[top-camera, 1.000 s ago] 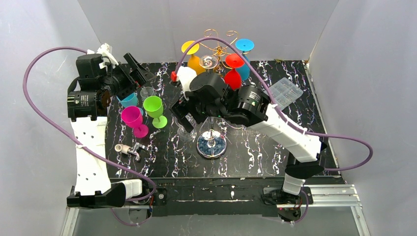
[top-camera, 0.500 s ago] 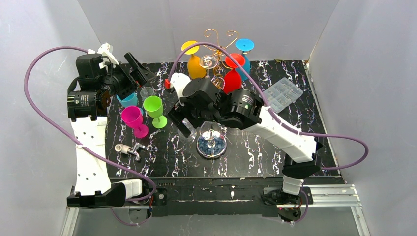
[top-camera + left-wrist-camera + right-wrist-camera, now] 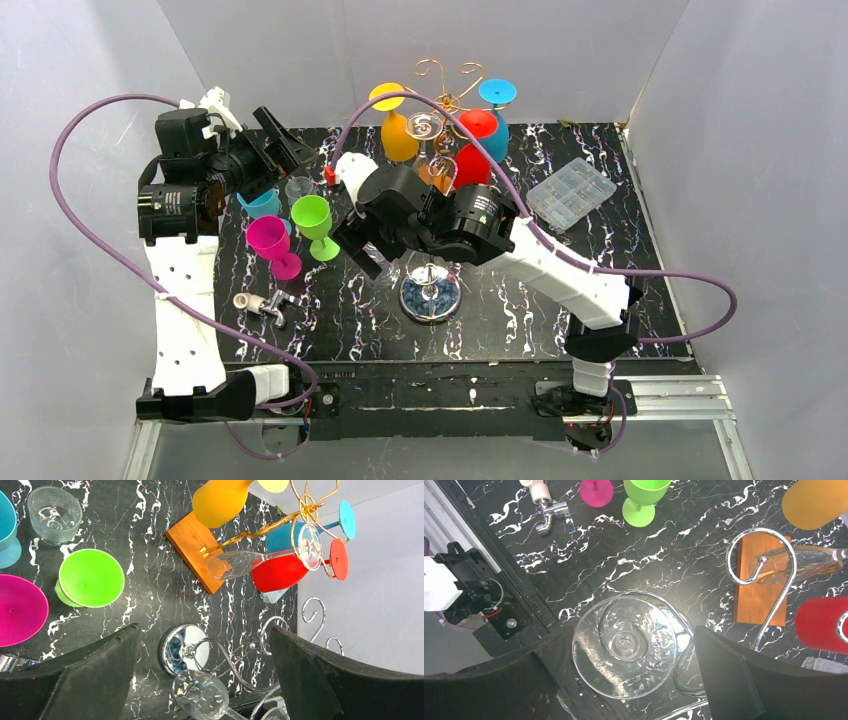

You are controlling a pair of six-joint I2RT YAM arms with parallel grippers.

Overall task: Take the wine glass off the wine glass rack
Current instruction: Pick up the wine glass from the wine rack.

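Note:
A chrome wire wine glass rack with a round shiny bluish base (image 3: 430,297) stands mid-table. A clear wine glass (image 3: 626,645) hangs upside down on it and also shows in the left wrist view (image 3: 212,695). My right gripper (image 3: 626,635) is open, with its fingers on either side of that glass's foot; in the top view (image 3: 365,255) it hovers left of the rack pole. A gold wire rack (image 3: 445,80) at the back holds yellow (image 3: 397,125), red (image 3: 472,160), blue (image 3: 497,100) and clear glasses. My left gripper (image 3: 288,145) is open and empty at the back left.
Green (image 3: 315,222), pink (image 3: 270,243) and blue (image 3: 262,203) glasses and a small clear bowl (image 3: 299,187) stand at the left. A metal tap piece (image 3: 262,305) lies near the front left. A clear plastic box (image 3: 570,192) lies at the right. An orange wooden block (image 3: 195,550) lies under the gold rack.
My right arm has moved left and a little forward, bringing its open fingers round the clear glass on the chrome rack. The left arm has not moved.

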